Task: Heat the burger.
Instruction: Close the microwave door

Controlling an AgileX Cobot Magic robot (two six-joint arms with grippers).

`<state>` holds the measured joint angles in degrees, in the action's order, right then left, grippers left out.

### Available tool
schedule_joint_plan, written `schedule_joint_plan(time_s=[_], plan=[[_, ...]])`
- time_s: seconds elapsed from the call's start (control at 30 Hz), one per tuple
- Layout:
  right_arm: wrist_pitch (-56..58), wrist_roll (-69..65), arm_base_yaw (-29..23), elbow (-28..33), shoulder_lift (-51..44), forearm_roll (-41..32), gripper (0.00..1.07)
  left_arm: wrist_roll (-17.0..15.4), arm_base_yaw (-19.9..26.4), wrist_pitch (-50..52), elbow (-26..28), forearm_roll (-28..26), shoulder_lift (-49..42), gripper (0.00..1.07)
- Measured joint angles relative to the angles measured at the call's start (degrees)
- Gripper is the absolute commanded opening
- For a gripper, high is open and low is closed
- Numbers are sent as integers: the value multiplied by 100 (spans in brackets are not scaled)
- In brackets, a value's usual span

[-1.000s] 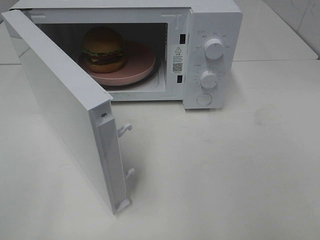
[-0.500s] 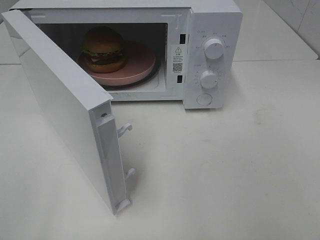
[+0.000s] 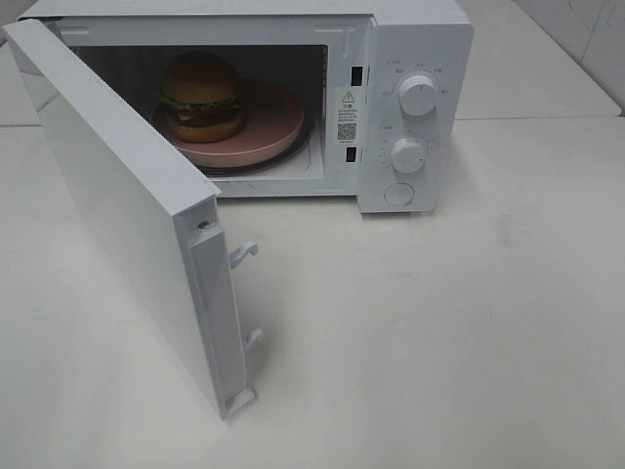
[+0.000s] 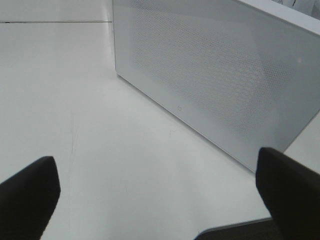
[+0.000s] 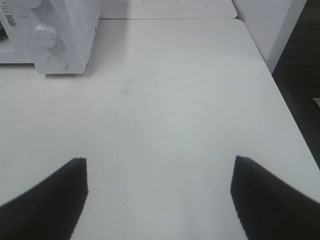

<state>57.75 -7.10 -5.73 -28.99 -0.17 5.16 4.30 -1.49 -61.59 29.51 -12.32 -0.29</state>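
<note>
Hovering over the white table [image 5: 175, 90], the right gripper [image 5: 160, 165] is holding its dark fingers spread wide, gripping nothing and touching nothing. The left gripper [image 4: 156, 165] is gaping just as wide and is just as empty, facing the meshed outer face of the microwave door [image 4: 215, 75] without touching it. That door is swinging out toward me on its left hinge, its free edge nearest, with two white latch hooks [image 3: 244, 252] sticking out of it. Beyond it the microwave [image 3: 444, 59] is sitting with its cavity showing, and two round knobs [image 3: 418, 95] and a button [image 3: 398, 193] are running down its right panel. Deepest inside, the burger [image 3: 202, 96] is resting on the left part of a round pink plate [image 3: 278, 122]. It is standing upright, bun dome pointing up, its layers stacking vertically, so its axis is running bottom to top rather than sideways.
</note>
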Motion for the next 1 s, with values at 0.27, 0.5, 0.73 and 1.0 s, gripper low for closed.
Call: schedule_joint_plan(time_s=[0.27,0.5,0.73,1.0], plan=[[0,0,0,0,0,0,76,0,0,0,0,0,0,100],[0,0,0,0,0,-6,76,0,0,0,0,0,0,100],[0,0,0,0,0,-6,76,0,0,0,0,0,0,100],[0,0,0,0,0,-17,76,0,0,11,0,0,0,99]])
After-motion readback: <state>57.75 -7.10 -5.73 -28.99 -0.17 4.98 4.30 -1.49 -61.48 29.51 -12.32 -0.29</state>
